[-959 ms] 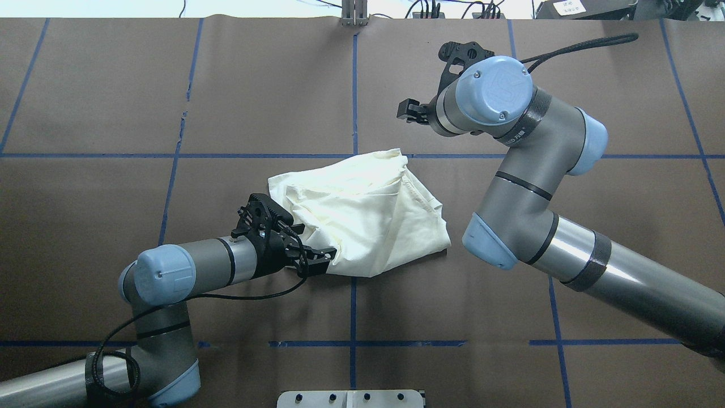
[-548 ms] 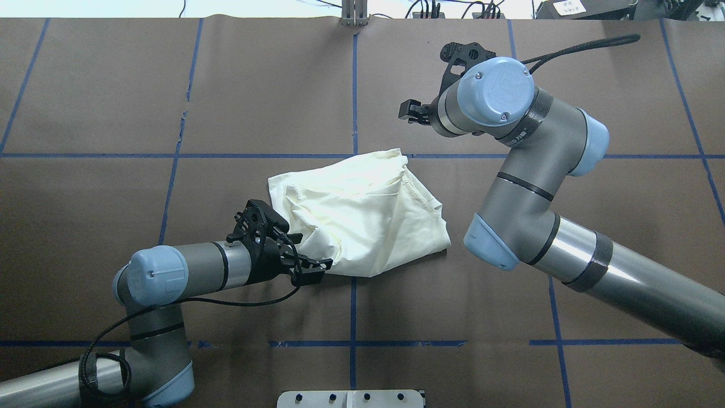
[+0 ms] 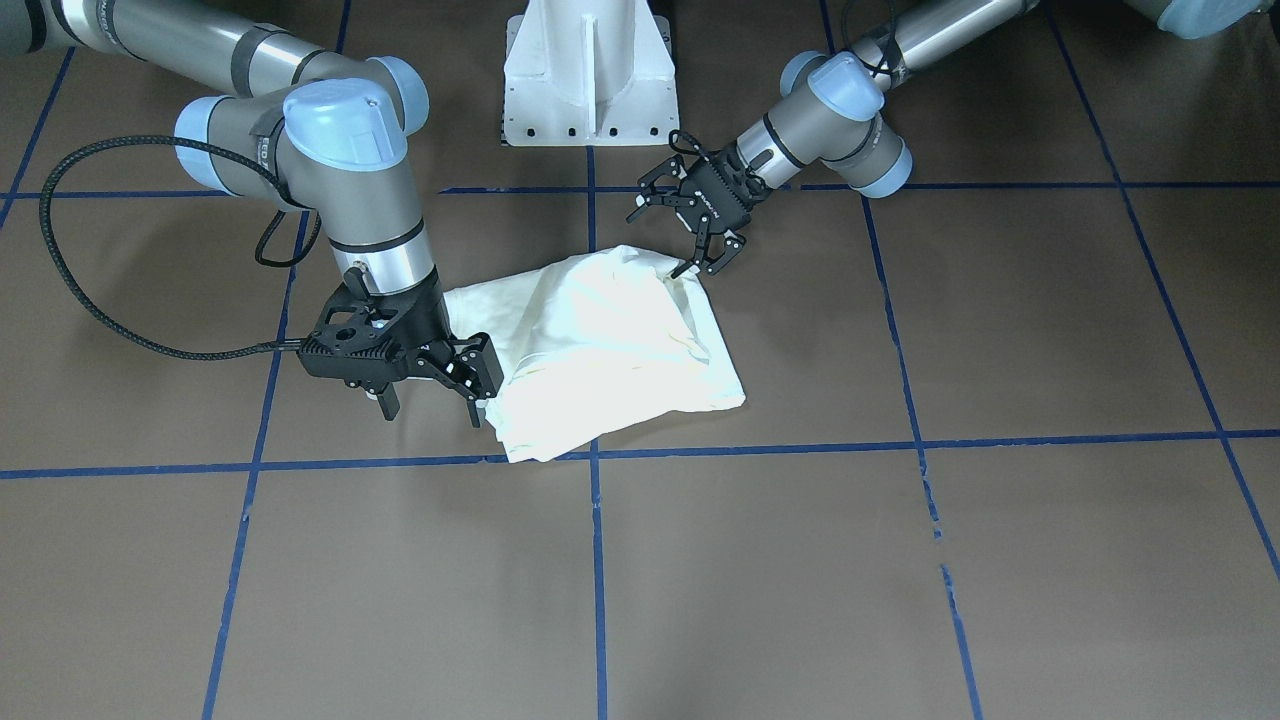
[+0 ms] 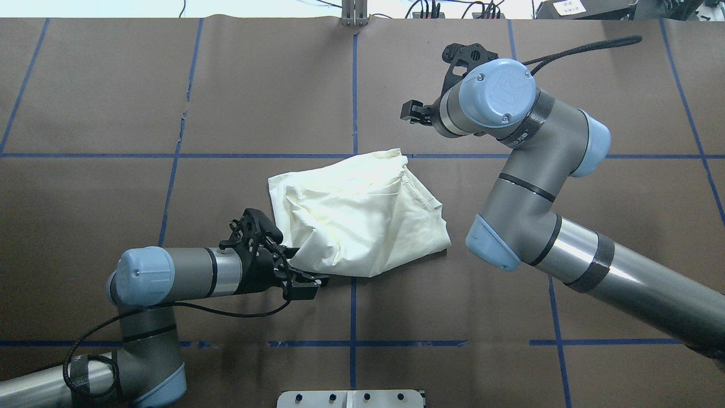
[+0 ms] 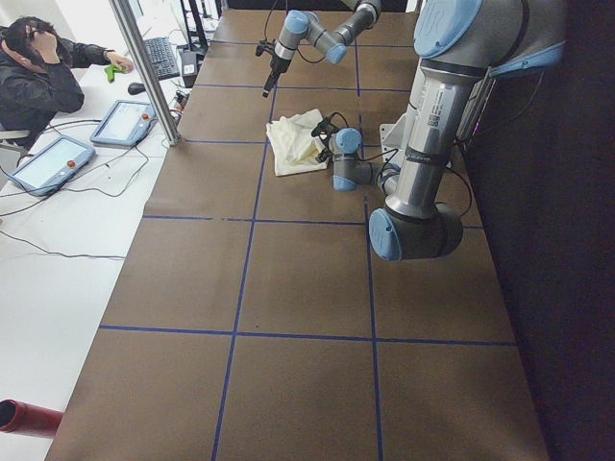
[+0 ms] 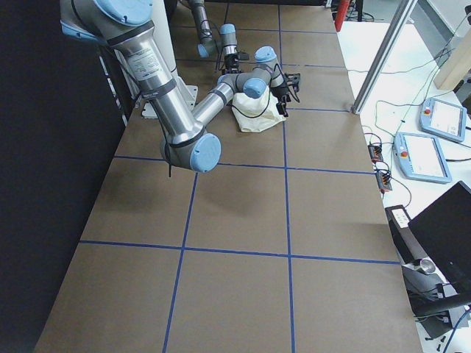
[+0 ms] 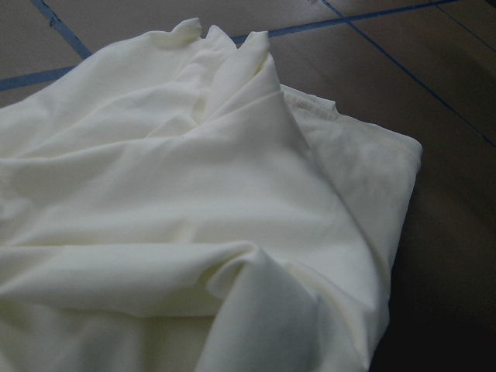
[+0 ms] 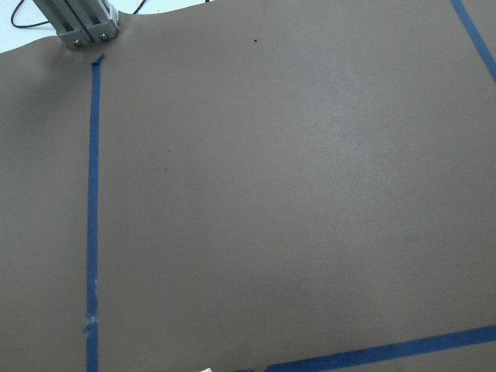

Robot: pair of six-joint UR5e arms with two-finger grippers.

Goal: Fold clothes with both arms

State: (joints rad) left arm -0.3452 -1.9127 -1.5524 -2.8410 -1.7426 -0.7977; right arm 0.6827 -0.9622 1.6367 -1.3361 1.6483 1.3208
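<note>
Both left fingers and right fingers spread, empty. T-shirt bunched mid-bench: 2 o'clock off my left, just beside; 7 o'clock off my right. Left nearer.

The T-shirt is soft matt cream cloth, all rumpled, with a stitched hem. It sits on a tabletop covered in what looks like flat brown paper, matt and a bit scuffed, with blue tape lines stuck on. The right arm and left arm are satin grey metal with shinier bare silver sections and smooth, plastic-looking light blue caps, while the left pincer, right pincer and braided-looking cable are matt black.
</note>
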